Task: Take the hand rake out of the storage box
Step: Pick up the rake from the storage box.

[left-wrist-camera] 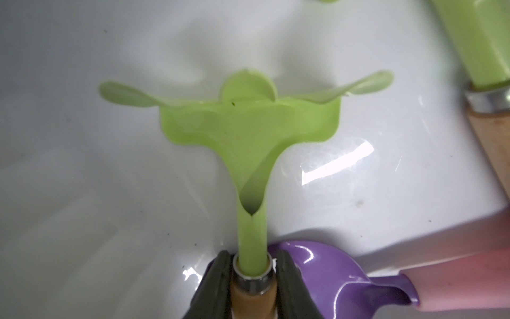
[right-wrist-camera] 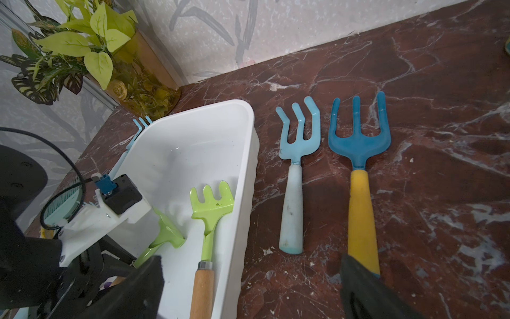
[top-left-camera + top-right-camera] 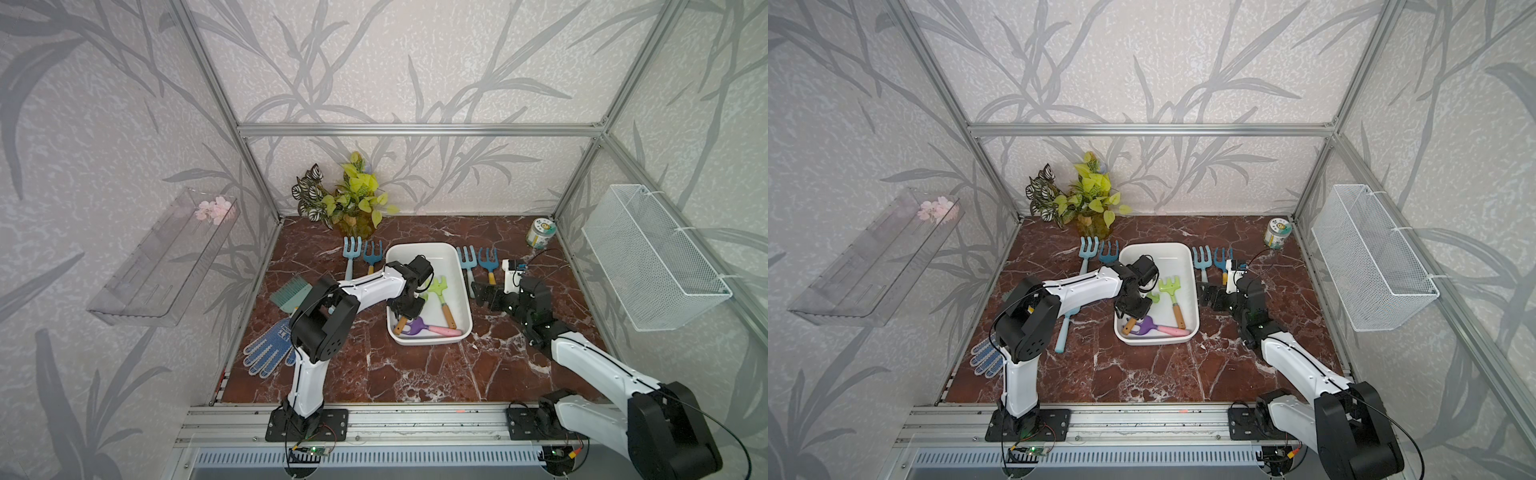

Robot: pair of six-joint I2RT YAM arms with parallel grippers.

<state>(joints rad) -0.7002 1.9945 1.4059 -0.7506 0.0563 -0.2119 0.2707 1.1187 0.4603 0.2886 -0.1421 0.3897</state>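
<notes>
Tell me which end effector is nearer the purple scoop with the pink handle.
Left. The left end effector, inside the white storage tub, grips a green wooden-handled hand rake beside the purple scoop. The right end effector hangs open outside the tub, by the dark blue yellow-handled fork.

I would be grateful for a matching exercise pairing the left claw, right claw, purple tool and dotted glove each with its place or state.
Things: 1 left claw; 2 right claw; 3 purple tool; 4 dotted glove.
States: A flat on the table, outside the storage box; B open, near a yellow-handled fork; C lying in the storage box, not gripped; D shut on a green hand rake.
Pairs: 1-D; 2-B; 3-C; 4-A.
</notes>
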